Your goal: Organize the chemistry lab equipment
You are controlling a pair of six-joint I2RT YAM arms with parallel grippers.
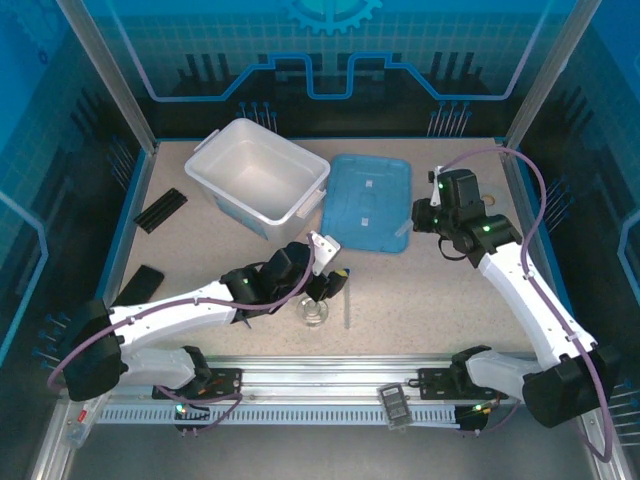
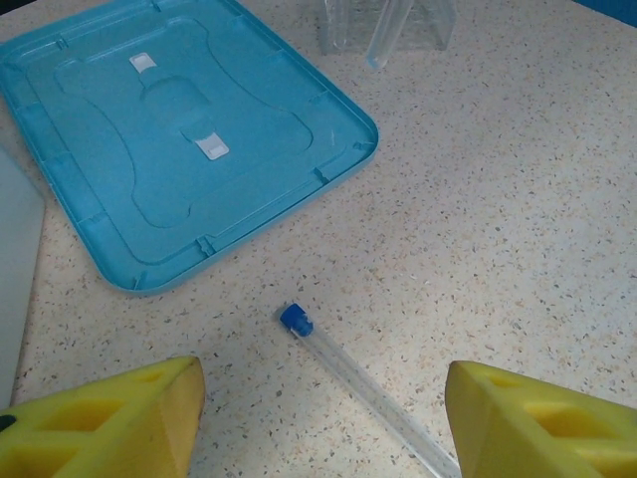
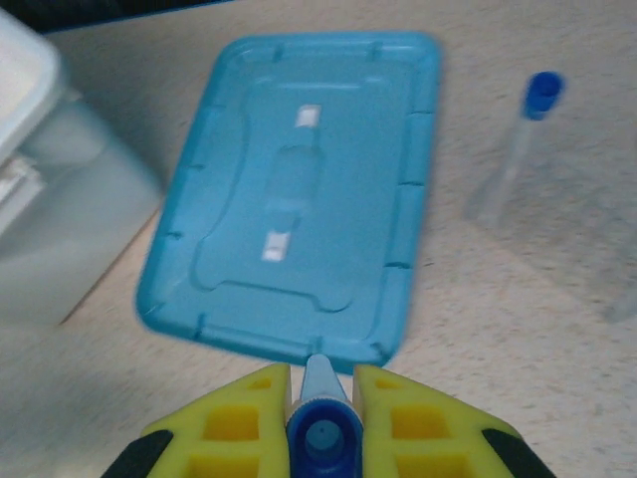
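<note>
while the right hand (image 3: 320, 388) clenches one tube (image 3: 320, 438), another tube (image 2: 348, 373) lies on the table below the released left hand's (image 2: 323, 408) fingers (image 2: 109, 423).

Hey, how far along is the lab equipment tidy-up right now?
Barely started: the white bin looks empty, its blue lid lying beside it. In hand: the right gripper is shut on a blue-capped tube. Remaining: a loose tube under the open left gripper, and a beaker.

The lid (image 2: 179, 149) is turquoise, the bin (image 1: 262, 180) white, the table (image 2: 518, 199) beige (finely speckled), the tube (image 2: 363, 390) clear, blue-capped.
</note>
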